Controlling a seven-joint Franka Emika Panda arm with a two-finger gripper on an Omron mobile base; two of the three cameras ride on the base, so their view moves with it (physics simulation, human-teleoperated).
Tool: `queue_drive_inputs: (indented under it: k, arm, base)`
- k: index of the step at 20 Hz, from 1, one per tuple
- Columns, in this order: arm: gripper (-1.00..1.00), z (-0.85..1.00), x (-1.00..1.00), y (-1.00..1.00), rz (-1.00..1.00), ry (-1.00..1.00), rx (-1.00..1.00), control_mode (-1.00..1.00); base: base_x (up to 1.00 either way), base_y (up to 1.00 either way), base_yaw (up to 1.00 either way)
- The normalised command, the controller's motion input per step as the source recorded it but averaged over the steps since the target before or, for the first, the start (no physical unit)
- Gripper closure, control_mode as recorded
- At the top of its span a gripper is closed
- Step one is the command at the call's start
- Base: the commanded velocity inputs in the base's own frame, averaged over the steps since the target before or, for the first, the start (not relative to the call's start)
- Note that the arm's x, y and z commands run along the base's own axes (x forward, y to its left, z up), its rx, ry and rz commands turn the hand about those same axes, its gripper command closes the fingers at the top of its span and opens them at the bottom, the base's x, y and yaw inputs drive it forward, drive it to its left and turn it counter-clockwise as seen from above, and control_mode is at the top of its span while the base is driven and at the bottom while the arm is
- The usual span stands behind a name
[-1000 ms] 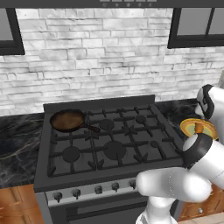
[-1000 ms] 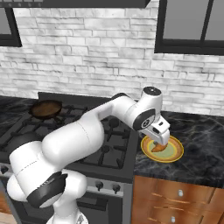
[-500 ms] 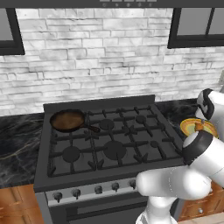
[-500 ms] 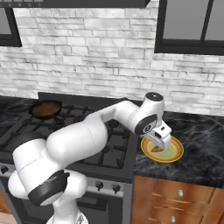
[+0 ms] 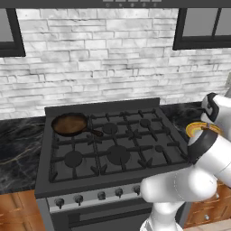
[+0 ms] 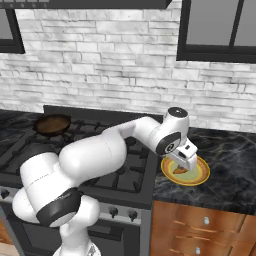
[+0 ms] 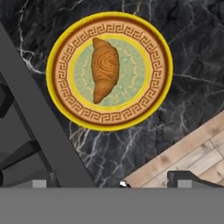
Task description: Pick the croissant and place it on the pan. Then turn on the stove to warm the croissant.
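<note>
The pincer point(image 6: 183, 165) now hangs lower over the yellow plate point(image 6: 200, 175) than a second ago, closer to the croissant point(image 6: 181, 170) lying on it, and sits slightly further right. Its jaws are spread wide as before. The arm's wrist stretches further out above the dark surface point(image 6: 230, 160).

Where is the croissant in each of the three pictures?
Left base view: I can't make it out; just the yellow plate's rim at the right, behind the arm.
Right base view: croissant on the plate, right of centre, under the gripper.
Hand view: upper middle, on the plate.
Shared landmark: the plate.
</note>
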Motion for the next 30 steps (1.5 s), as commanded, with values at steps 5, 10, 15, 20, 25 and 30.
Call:
queue_drive_inputs:
  k: [5, 10, 15, 20, 25, 30]
  arm:
    - [-1.0, 0.0, 0.27, -0.16, 0.0, 0.0, 0.01, -1.0]
    - [-1.0, -0.05, 0.22, -0.13, 0.0, 0.0, 0.01, -1.0]
    - [-1.0, -0.17, 0.13, -0.1, 0.0, 0.0, 0.0, -1.0]
    - [-1.0, -0.27, 0.11, -0.05, 0.0, 0.0, 0.0, -1.0]
    - [-1.0, -0.25, 0.17, 0.0, 0.0, 0.0, 0.0, -1.0]
    - [-1.0, -0.17, 0.15, -0.02, 0.0, 0.0, 0.0, -1.0]
  base:
    - [0.0, 0.0, 0.0]
    - [0.0, 0.0, 0.0]
    - [0.0, 0.0, 0.0]
    - [0.0, 0.0, 0.0]
    - [0.0, 0.0, 0.0]
    - [0.0, 0.0, 0.0]
